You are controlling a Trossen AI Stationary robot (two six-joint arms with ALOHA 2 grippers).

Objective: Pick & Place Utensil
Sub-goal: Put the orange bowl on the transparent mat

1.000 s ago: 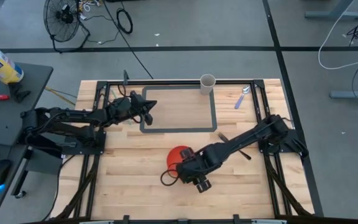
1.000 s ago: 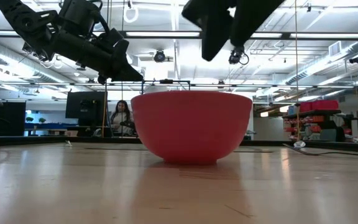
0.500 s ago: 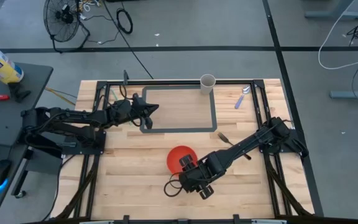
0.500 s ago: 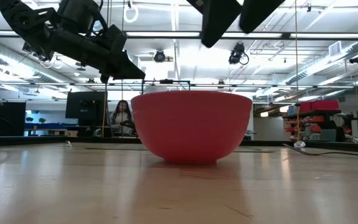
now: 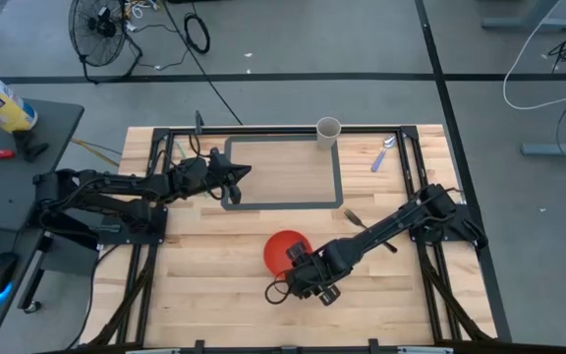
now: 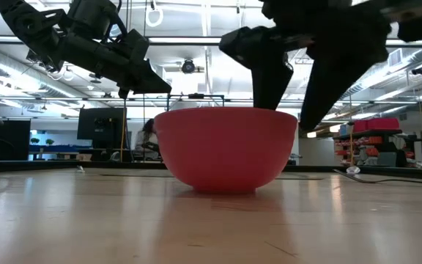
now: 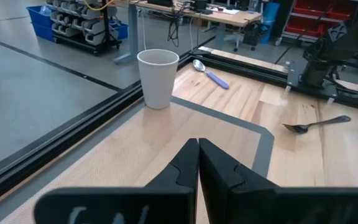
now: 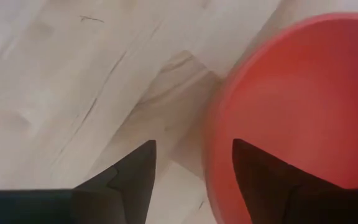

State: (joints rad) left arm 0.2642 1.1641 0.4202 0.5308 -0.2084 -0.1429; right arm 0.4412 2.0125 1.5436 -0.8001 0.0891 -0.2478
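While the right gripper [image 6: 293,117] hangs with fingers apart, one on each side of the red bowl's [image 6: 226,149] rim, it holds nothing. I think it must grab the bowl next. Farther off, the fork [image 5: 354,217] and spoon [image 5: 381,153] lie beyond both grippers; the left gripper [image 7: 198,155] waits, fingers together.

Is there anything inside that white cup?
Cannot tell: the left wrist view shows the white cup only from the side, upright beside the grey tape.

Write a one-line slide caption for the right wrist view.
Right end effector, fingers open, straddles the rim of the empty red bowl on the wooden table.
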